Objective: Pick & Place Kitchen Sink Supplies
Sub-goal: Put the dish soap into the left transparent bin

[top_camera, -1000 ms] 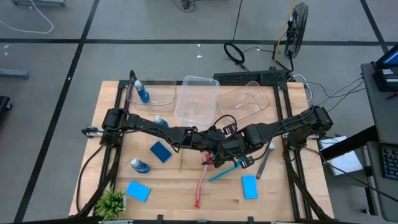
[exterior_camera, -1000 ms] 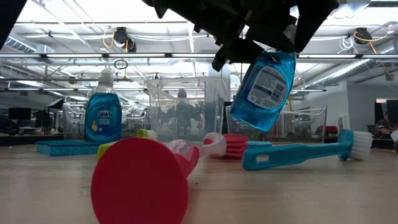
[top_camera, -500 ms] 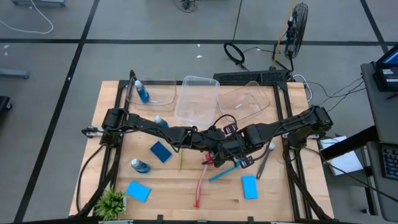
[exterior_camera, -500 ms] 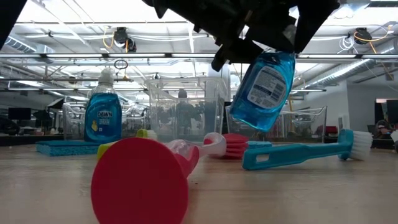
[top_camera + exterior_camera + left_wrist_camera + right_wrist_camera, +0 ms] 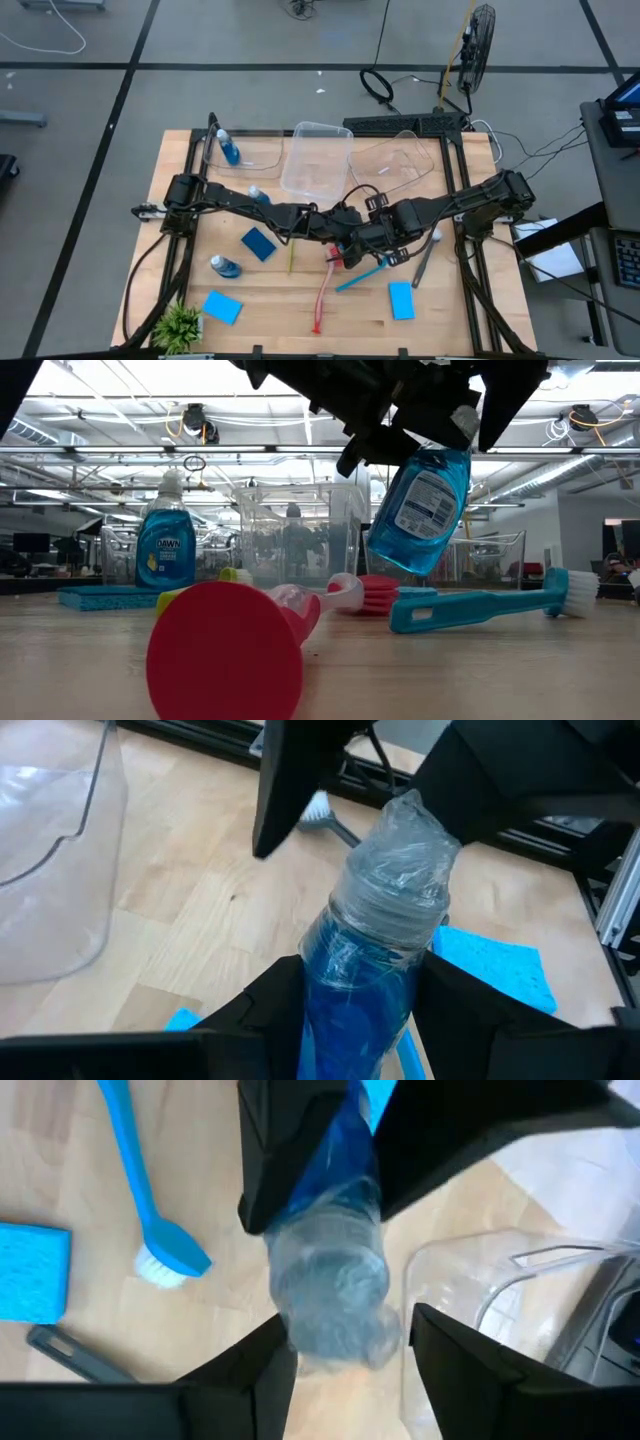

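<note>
The held bottle (image 5: pixel 420 505) hangs tilted in the air above the table's (image 5: pixel 450 310) middle, clear of the wood, with open board toward the table's near edge beyond the red brush (image 5: pixel 322 295) and the blue brush (image 5: pixel 362 275) lying under and beside it. The left gripper (image 5: pixel 355 995) clasps the bottle's body between its two fingers, partly spread around it. The right gripper (image 5: pixel 340 1345) sits at the cap end, its fingers standing just off the cap on either side; compared with a second ago they have spread wider and the bottle has tipped slightly. Behind the bottle stand clear tubs (image 5: pixel 320 158); other bottles, three blue sponges (image 5: pixel 401 299) and a grey brush (image 5: pixel 425 258) lie around it, and a green plant (image 5: pixel 180 325) sits at the near left corner.
</note>
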You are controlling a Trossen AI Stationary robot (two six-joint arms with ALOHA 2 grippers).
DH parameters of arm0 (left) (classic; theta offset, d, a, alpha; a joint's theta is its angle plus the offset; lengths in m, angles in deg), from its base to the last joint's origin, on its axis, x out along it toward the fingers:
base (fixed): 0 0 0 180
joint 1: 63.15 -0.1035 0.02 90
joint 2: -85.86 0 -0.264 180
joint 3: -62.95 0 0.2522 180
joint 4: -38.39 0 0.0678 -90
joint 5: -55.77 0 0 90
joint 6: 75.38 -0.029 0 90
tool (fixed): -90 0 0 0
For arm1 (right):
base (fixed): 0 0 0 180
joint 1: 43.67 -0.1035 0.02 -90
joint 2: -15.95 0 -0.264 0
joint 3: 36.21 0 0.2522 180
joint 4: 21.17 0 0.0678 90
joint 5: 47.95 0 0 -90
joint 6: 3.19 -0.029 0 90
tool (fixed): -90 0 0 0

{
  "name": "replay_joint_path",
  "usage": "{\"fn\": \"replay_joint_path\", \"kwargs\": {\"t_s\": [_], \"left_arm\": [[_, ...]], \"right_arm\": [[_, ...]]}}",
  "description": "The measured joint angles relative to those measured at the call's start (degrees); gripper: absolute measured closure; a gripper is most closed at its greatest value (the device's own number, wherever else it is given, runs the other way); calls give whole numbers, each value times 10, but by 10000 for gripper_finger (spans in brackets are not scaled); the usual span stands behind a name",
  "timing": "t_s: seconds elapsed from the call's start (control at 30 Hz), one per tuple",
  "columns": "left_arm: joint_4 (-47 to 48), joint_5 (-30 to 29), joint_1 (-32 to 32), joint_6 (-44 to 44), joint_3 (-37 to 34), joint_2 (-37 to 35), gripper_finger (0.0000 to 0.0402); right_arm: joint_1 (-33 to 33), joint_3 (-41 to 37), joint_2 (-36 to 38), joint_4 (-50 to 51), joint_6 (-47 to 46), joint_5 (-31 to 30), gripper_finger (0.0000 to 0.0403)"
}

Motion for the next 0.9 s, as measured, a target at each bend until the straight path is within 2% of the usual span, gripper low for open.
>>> {"fn": "replay_joint_path", "kwargs": {"t_s": [0.23,0.57,0.77,0.9], "left_arm": [[3,-8,0,2,0,0,243],[-2,-18,0,3,0,-18,243],[3,-50,0,-9,0,-50,243],[-9,-79,0,-12,0,-73,243]], "right_arm": [[0,0,39,9,-44,1,219],[4,0,154,15,-143,3,220],[15,0,234,24,-204,2,220],[16,0,288,22,-240,-23,220]]}}
